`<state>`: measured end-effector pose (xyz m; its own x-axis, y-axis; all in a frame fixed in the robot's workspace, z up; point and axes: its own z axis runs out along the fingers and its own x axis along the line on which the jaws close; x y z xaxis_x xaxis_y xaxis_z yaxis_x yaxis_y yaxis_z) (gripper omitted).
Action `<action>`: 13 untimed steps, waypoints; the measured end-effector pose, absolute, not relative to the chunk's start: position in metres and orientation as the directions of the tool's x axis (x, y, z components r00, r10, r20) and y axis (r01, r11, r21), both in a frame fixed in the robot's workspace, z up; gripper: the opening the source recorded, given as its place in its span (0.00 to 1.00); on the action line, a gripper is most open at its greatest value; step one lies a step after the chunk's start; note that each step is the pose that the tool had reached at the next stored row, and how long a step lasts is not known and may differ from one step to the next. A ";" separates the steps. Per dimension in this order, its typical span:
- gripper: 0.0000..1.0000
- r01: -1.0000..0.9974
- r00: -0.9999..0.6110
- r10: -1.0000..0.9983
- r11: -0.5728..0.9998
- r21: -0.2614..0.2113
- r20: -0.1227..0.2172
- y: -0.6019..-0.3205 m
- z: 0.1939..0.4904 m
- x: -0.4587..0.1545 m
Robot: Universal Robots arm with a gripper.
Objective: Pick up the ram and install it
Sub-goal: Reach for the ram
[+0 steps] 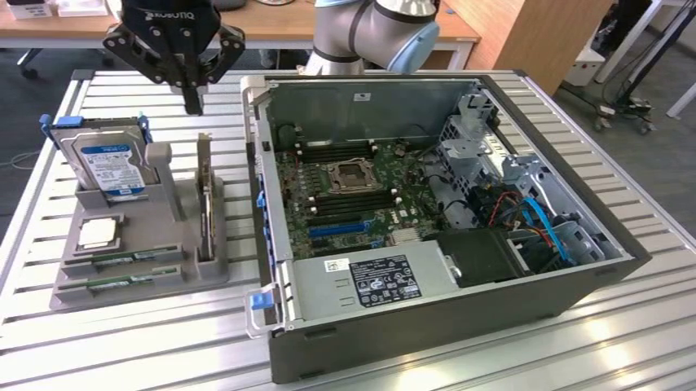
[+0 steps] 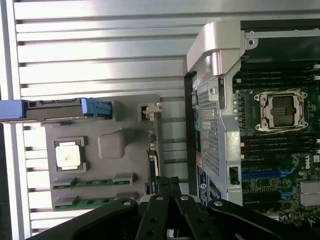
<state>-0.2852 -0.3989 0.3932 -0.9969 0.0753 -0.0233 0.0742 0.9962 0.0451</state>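
Currently, one gripper (image 1: 194, 104), clenched on nothing, hangs above a grey holder's (image 1: 77, 295) far end. Two ram sticks (image 1: 122, 259) lie in its near slots, at the exterior view's left of one open computer case (image 1: 435, 326).

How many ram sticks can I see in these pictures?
2. The first ram stick lies in the grey holder beside the square chip; the second ram stick lies parallel to it, along the holder's near edge. Others could be hidden inside the case.
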 end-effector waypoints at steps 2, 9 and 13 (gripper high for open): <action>0.10 0.074 -0.997 0.075 0.996 0.045 -0.023 -0.399 0.393 -0.289; 0.10 0.074 -0.997 0.075 0.996 0.045 -0.023 -0.399 0.393 -0.304; 0.10 0.074 -0.997 0.075 0.996 0.045 -0.023 -0.399 0.393 -0.313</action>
<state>-0.3127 -0.3989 0.3932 -0.9969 0.0753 -0.0233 0.0742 0.9962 0.0450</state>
